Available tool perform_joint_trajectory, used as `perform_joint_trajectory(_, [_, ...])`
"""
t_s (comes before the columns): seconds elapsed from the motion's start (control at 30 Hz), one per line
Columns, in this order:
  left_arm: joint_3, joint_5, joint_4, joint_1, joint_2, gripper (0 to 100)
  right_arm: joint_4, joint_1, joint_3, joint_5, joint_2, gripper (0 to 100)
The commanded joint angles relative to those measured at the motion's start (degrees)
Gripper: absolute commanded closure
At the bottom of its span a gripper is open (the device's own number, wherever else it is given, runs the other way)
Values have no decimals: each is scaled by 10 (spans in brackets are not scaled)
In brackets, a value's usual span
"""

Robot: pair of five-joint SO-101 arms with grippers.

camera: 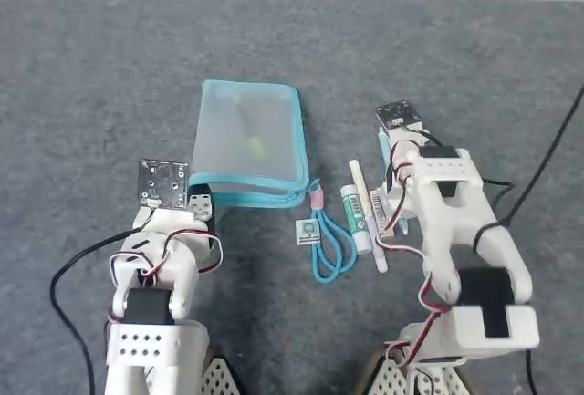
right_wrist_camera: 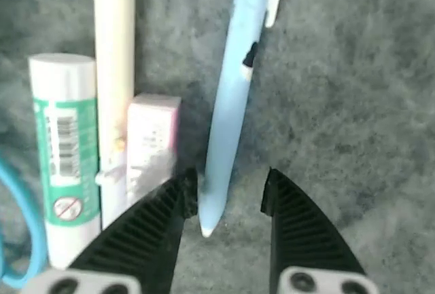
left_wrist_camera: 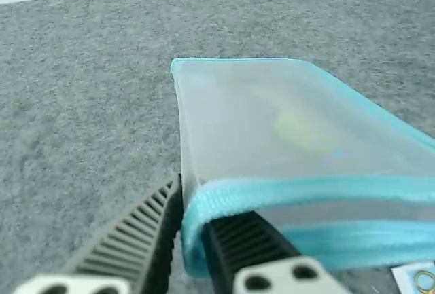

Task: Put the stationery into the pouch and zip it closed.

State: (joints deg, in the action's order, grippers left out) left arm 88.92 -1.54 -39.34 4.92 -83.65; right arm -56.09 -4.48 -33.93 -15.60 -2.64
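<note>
A translucent pouch (camera: 251,140) with a teal zip lies at the table's middle, and a yellow-green item (camera: 258,147) shows through it. My left gripper (left_wrist_camera: 194,240) is shut on the pouch's (left_wrist_camera: 285,138) near left corner, at the open zip edge. To the pouch's right lie a looped blue cord (camera: 330,242), a glue stick (camera: 356,217), a cream pen (camera: 365,208), a pink-and-white eraser (right_wrist_camera: 151,144) and a light-blue pen (right_wrist_camera: 231,97). My right gripper (right_wrist_camera: 228,192) is open just above the table, its fingers either side of the blue pen's tip.
A small square tag (camera: 307,232) hangs off the pouch's zip pull beside the blue cord. The right arm (camera: 447,185) covers part of the blue pen and the eraser from above. Grey carpet-like cloth (camera: 109,76) covers the whole table.
</note>
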Motion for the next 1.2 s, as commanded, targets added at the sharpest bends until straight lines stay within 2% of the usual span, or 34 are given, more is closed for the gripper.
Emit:
perform_joint_trajectory(0.0, [-26, 5, -4, -4, -11, 989, 8, -2, 46, 2, -22, 842])
perform_joint_trajectory(0.2, [-26, 5, -4, -4, -11, 989, 2, -1, 51, 6, -46, 993])
perform_joint_trajectory(0.47, [-26, 5, -4, -4, -11, 989, -27, 54, 52, 3, -22, 992])
perform_joint_trajectory(0.6, [-26, 5, -3, -4, -11, 989, -58, 86, 38, 6, 83, 992])
perform_joint_trajectory(0.7, [-26, 5, -2, -4, -11, 989, -109, 84, 29, 3, 189, 992])
perform_joint_trajectory(0.8, [-26, 5, -2, -4, -11, 989, -178, 48, 31, 2, 287, 992])
perform_joint_trajectory(0.93, [-25, 5, -2, -4, -11, 989, -284, -51, 59, -4, 377, 992])
perform_joint_trajectory(1.03, [-19, 6, 8, -4, -11, 989, -362, -132, 95, -38, 407, 992])
perform_joint_trajectory(1.17, [-13, 4, 40, -1, -7, 989, -411, -233, 104, -87, 434, 992])
